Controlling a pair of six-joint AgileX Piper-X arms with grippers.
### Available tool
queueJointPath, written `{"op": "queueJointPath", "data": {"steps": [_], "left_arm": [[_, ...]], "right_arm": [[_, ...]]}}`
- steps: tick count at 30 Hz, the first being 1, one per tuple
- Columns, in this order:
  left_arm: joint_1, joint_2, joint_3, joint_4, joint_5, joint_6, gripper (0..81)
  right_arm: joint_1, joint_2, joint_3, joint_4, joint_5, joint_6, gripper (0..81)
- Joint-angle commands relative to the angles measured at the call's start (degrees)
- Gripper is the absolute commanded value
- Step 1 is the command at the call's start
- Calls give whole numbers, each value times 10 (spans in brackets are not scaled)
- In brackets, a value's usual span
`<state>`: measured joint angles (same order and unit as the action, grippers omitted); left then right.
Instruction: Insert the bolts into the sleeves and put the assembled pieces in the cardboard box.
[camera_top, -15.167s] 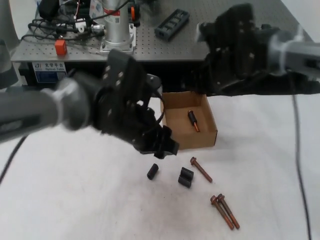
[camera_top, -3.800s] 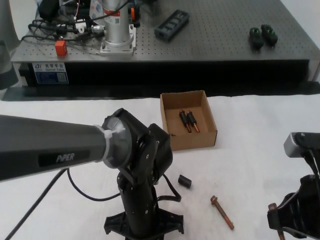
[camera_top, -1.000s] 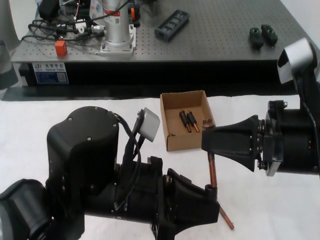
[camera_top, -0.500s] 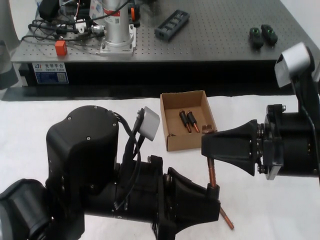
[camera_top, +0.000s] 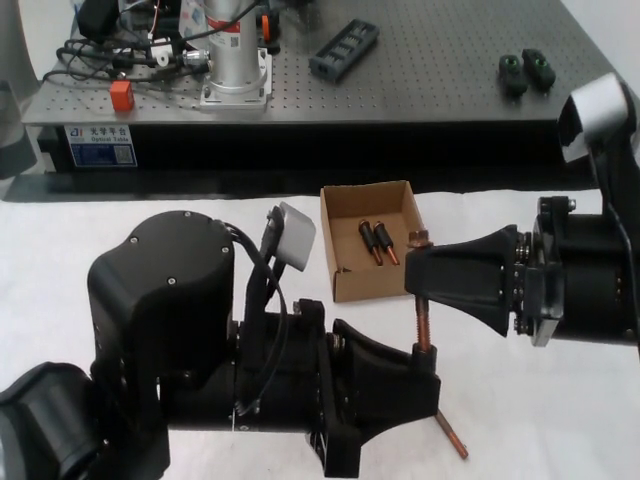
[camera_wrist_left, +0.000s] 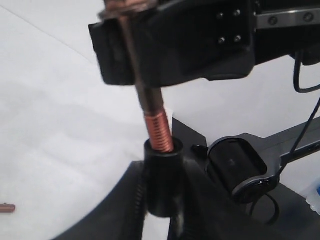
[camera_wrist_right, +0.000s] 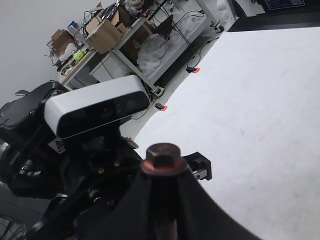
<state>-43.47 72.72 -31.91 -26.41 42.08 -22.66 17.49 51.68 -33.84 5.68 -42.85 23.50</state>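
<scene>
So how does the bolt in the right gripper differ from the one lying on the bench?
The held bolt stands upright in the right gripper; the loose bolt lies flat on the bench. The held bolt's threaded tip enters a black sleeve; the loose bolt is bare. Both are copper-coloured.

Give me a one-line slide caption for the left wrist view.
Right tool holds a copper-coloured threaded bolt, its tip inside the black cylindrical sleeve gripped by the left tool.

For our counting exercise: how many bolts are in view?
4 bolts. Two lie sleeved in the box; one bolt stands in the right tool, tip entering the sleeve in the left tool; one lies on the cloth. The arms may hide more.
</scene>
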Motion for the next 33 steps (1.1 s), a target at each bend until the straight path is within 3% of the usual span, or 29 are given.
{"op": "queueJointPath", "data": {"steps": [1,2,4,10,15,19,24,33], "left_arm": [[1,-7,-7,-20,-20,15,6],[1,-7,-7,-20,-23,28,6],[1,-7,-7,-20,-35,51,6],[1,-7,-7,-20,-78,94,6],[3,2,-12,-19,-173,65,6],[30,61,-75,17,-238,21,6],[83,207,-261,177,-313,-24,6],[111,503,-677,534,-315,52,6]], "right_arm": [[0,-1,-2,8,-28,0,230],[0,-2,-2,8,-30,0,298],[0,-4,-2,8,-30,0,350],[-21,-12,-2,9,-12,-18,337],[-110,-55,-2,53,26,-30,425],[-188,-89,-2,129,36,-46,421],[-243,-92,-2,203,97,-79,421],[-233,-76,-2,275,208,-121,392]]}}
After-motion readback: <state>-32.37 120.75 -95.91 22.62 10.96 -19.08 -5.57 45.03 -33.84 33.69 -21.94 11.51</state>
